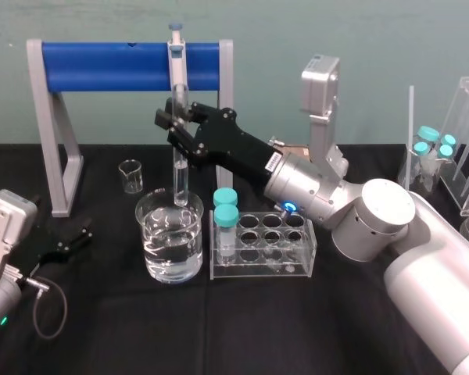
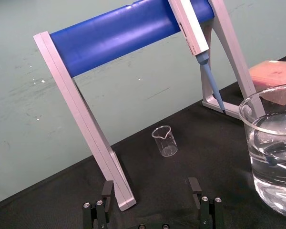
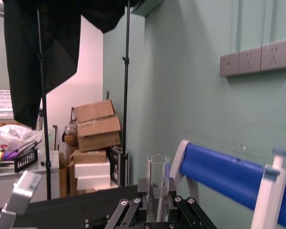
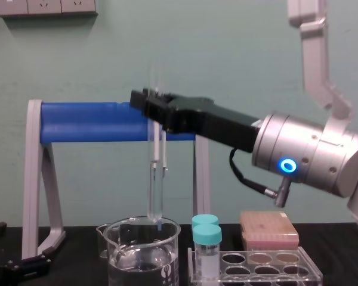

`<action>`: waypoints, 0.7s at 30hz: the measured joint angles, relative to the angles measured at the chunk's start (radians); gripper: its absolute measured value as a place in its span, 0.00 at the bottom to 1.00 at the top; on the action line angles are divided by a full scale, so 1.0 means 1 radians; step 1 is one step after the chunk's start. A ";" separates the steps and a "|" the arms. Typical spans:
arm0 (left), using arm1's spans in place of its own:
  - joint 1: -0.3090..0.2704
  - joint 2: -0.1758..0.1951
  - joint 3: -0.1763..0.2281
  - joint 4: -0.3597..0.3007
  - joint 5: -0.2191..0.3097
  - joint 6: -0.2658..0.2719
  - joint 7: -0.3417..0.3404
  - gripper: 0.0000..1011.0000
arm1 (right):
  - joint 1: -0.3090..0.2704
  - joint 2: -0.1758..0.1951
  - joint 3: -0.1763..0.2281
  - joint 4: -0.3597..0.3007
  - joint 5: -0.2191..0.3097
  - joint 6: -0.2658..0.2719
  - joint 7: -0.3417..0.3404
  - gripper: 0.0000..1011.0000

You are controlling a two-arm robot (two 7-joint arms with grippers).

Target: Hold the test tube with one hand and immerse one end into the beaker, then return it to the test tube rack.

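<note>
We see right gripper (image 1: 180, 129) clamped on test tube (image 1: 180, 178); chest view puts tip probably at beaker (image 4: 119, 256) rim. Left gripper (image 1: 82, 234) parked, fingers apart.

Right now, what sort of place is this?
Probably a lab bench: beaker of liquid, test tube rack, pipette on blue stand. Right gripper holds a test tube over the beaker; left gripper parked beside it.

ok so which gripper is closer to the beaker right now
Right. The right gripper holds the test tube upright just above the beaker. The left gripper sits open, lower down and off to the beaker's left, not touching it.
</note>
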 joint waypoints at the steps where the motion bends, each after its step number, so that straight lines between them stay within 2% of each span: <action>1: 0.000 0.000 0.000 0.000 0.000 0.000 0.000 0.99 | 0.003 -0.002 -0.003 0.009 0.000 0.000 0.001 0.22; 9: 0.000 0.000 0.000 0.000 0.000 0.000 0.000 0.99 | 0.024 -0.023 -0.035 0.105 -0.005 0.006 0.009 0.22; 21: 0.000 0.000 0.000 0.000 0.000 0.000 0.000 0.99 | 0.030 -0.043 -0.046 0.162 -0.017 0.018 0.003 0.22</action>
